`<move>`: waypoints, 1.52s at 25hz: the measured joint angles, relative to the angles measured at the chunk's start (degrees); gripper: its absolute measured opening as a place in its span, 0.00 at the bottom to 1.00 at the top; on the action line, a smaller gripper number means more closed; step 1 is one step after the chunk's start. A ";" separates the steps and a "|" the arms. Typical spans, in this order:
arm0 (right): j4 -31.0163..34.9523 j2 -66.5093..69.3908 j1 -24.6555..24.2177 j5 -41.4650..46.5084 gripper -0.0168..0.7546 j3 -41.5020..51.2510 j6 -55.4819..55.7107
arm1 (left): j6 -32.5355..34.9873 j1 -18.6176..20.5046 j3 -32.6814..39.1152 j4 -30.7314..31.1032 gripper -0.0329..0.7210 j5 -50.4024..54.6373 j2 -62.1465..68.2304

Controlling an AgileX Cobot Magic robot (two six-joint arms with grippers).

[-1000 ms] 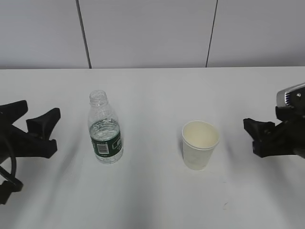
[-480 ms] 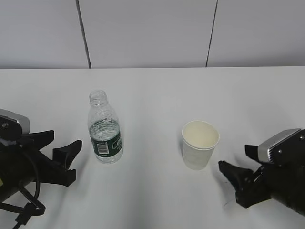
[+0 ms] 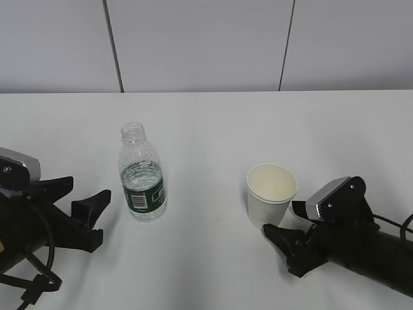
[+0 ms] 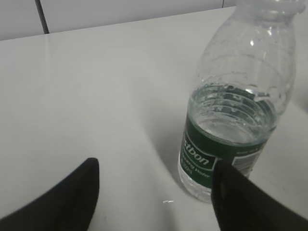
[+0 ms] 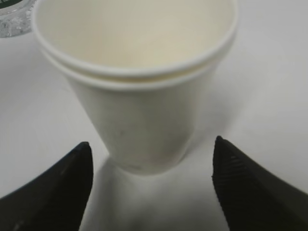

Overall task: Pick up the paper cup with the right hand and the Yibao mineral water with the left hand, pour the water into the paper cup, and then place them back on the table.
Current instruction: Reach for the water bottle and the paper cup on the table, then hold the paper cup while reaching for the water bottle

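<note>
Jaws, right hand (image 5: 149, 187): spread wide, holding nothing; paper cup (image 5: 137, 77) upright on desk (image 3: 213, 116) straight ahead, between the tips. Jaws, left hand (image 4: 154, 192): wide, empty; Yibao mineral water (image 4: 238, 101) upright, ahead and right of centre.

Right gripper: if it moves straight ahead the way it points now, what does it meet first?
Most likely the paper cup. It stands upright just ahead of the right gripper, centred between the open jaws, not yet touched.
</note>
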 joint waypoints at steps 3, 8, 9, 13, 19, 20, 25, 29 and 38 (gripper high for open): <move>-2.47 0.97 0.00 -0.07 0.76 -2.59 0.11 | 0.00 0.00 0.00 -0.19 0.65 0.00 0.00; -4.55 1.43 0.00 -0.07 0.76 -5.52 0.11 | 0.00 0.00 0.00 -0.88 0.64 0.00 0.00; -4.55 1.43 0.00 -0.07 0.76 -6.03 0.11 | 0.00 0.00 0.00 -0.88 0.64 0.00 0.00; -4.85 1.80 0.00 -0.07 0.76 -7.58 0.11 | 0.00 0.00 0.00 -1.11 0.64 0.00 0.00; -5.81 3.88 0.00 -0.12 0.76 -9.92 0.11 | 0.00 0.00 0.00 -1.17 0.63 -0.04 0.00; -6.20 4.38 0.00 -0.12 0.76 -10.32 0.11 | 0.00 0.00 0.00 -1.17 0.63 -0.04 0.00; -7.57 4.93 0.00 -0.12 0.73 -10.95 0.11 | -0.06 0.00 -0.08 -1.28 0.63 -0.04 0.00; -7.57 4.93 0.00 -0.12 0.65 -10.95 0.14 | -0.06 0.00 -1.00 -1.28 0.63 -0.11 0.21; -7.57 4.93 0.00 -0.21 0.64 -11.31 0.14 | -0.06 0.00 -6.43 6.16 0.76 -0.19 8.11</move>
